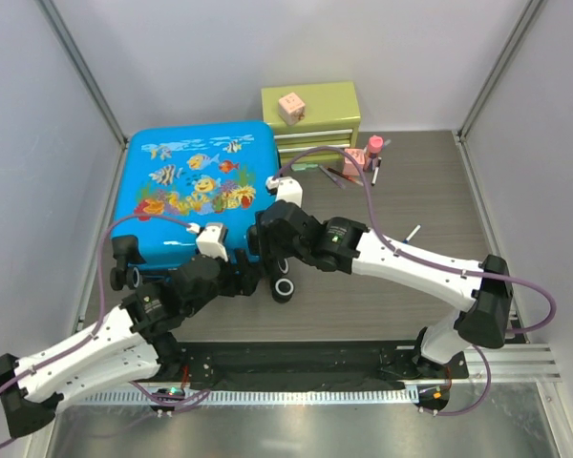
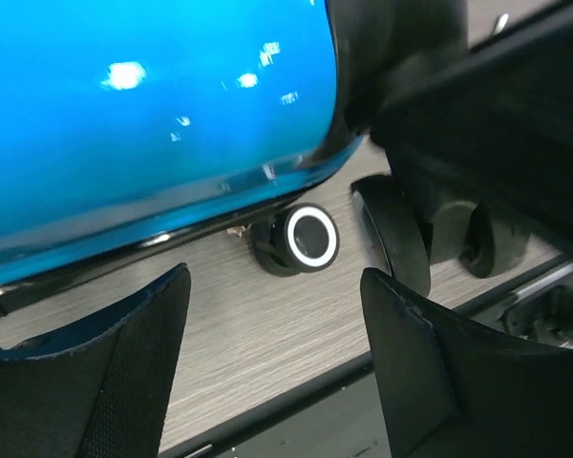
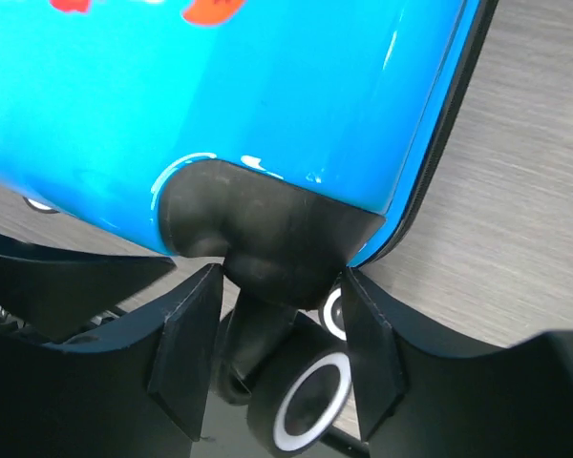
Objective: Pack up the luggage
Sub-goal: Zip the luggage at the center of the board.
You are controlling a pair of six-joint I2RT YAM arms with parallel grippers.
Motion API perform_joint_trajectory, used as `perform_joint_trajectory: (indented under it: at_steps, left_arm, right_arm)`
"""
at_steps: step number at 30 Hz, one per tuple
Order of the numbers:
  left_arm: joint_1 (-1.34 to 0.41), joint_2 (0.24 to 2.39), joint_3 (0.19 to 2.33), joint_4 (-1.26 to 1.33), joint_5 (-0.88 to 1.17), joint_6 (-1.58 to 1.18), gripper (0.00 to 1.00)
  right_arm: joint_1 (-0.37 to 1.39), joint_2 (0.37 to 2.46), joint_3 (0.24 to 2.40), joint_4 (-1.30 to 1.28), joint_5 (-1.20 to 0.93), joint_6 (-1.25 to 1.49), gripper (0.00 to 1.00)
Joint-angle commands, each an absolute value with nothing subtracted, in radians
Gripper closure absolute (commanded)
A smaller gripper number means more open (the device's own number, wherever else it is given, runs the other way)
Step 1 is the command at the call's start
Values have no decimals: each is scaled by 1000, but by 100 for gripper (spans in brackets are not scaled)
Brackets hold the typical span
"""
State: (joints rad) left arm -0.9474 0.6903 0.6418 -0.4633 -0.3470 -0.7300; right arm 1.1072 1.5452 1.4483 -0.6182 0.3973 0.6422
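The luggage point(image 1: 191, 191) is a bright blue hard-shell suitcase with a fish print, lying closed and flat at the table's left. My right gripper point(image 1: 267, 250) is at its near right corner. In the right wrist view the gripper point(image 3: 279, 329) has its fingers pressed on both sides of the black wheel mount point(image 3: 267, 239) under the blue shell point(image 3: 267, 95), above a white-ringed wheel point(image 3: 306, 401). My left gripper point(image 1: 244, 280) is just in front of the suitcase's near edge. In the left wrist view it point(image 2: 275, 367) is open and empty over bare table, below the shell point(image 2: 143, 124) and a wheel point(image 2: 310, 239).
A green drawer chest point(image 1: 315, 114) with a pink cube point(image 1: 290, 107) on top stands at the back. A pink bottle point(image 1: 373, 151) and some pens point(image 1: 334, 174) lie to its right. A small white item point(image 1: 413, 232) lies on the table at the right. Grey walls close in both sides.
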Motion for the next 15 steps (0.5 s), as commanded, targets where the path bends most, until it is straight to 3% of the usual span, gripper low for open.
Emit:
perform_joint_trajectory:
  at_steps: [1,13,15]
  left_arm:
    - [-996,672,604,-371,-480,-766,28]
    - [-996,650,468,-281,-457,-793,30]
    - [-996,615,460,-290,-459,-792,31]
  right_arm:
    - [1088,1454,1514,-453,419,604,99]
    - [1071,1422,1480,-509,327,586,98]
    - [1072,1407,1439,-517,279,595,94]
